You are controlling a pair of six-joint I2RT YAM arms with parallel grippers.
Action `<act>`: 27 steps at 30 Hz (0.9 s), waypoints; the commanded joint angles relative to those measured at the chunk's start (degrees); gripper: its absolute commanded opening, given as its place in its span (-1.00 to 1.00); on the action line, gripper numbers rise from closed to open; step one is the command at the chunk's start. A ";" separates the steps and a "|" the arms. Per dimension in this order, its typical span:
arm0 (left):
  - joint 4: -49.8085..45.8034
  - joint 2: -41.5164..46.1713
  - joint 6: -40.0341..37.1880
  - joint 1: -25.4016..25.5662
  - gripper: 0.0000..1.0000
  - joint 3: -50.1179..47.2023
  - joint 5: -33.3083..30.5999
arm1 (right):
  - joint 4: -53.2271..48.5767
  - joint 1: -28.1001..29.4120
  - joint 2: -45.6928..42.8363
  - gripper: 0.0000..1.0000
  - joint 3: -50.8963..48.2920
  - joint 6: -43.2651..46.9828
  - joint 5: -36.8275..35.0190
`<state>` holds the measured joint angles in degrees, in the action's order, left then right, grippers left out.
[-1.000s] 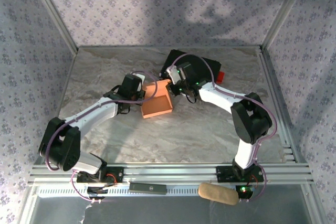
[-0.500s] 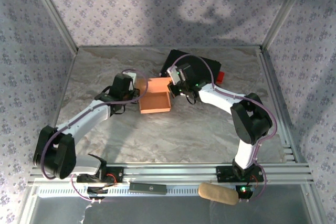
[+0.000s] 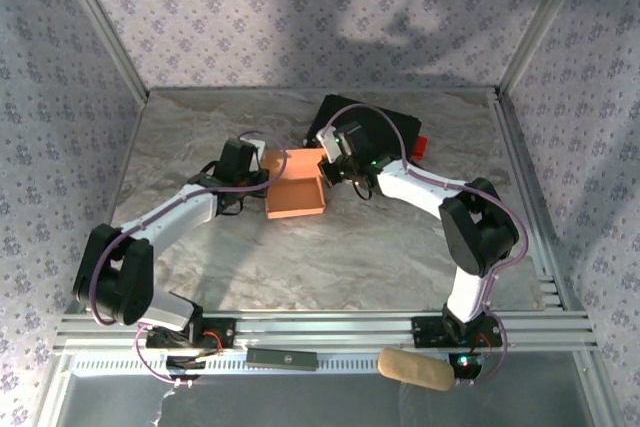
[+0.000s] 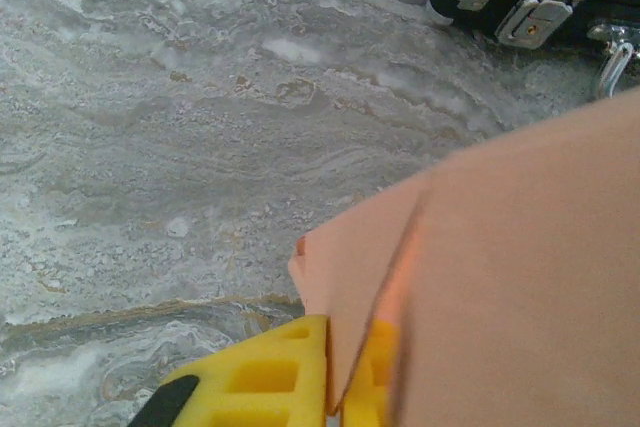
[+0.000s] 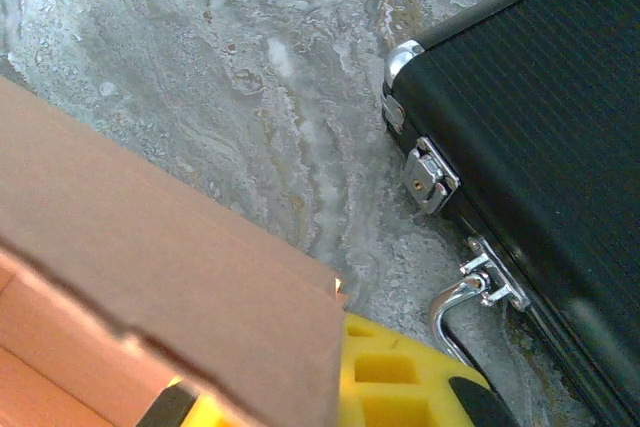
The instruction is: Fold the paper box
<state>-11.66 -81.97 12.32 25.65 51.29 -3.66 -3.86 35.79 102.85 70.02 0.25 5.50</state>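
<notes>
Pinching salmon-pink thin-cardboard open box (image 3: pixel 296 197): left gripper (image 4: pixel 345 352) clamped on its 10 o'clock edge, right gripper (image 3: pixel 326 169) clamped on 2 o'clock edge.

Open worktop (image 3: pixel 330 257) spreads near of the box (image 3: pixel 297 195) and across the far left. A black case (image 3: pixel 398 130) blocks the far right, only a narrow strip of worktop between it and the box. The left arm (image 3: pixel 170 217) and right arm (image 3: pixel 425 187) close off both box sides.

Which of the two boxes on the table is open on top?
The salmon-pink paper box in the middle: you can see down into it. The black hard case behind it has its lid shut.
</notes>
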 commanded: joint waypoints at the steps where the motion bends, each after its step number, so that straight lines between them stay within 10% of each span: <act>1: 2.34 -0.10 2.71 1.05 -0.92 1.26 -1.21 | -3.65 1.02 -1.15 -0.96 1.42 -2.47 -2.64; 12: 12.02 -0.62 11.75 6.55 -1.00 -4.78 -12.76 | 3.74 6.54 -2.72 -0.98 -3.53 -16.07 -17.47; 27: 37.11 2.43 11.33 8.53 -1.00 -19.95 -12.63 | 20.99 10.87 -4.63 -1.00 -13.77 -19.85 -24.86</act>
<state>19.46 -80.34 23.03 33.58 32.40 -16.75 12.78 45.82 99.37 57.52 -17.43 -17.82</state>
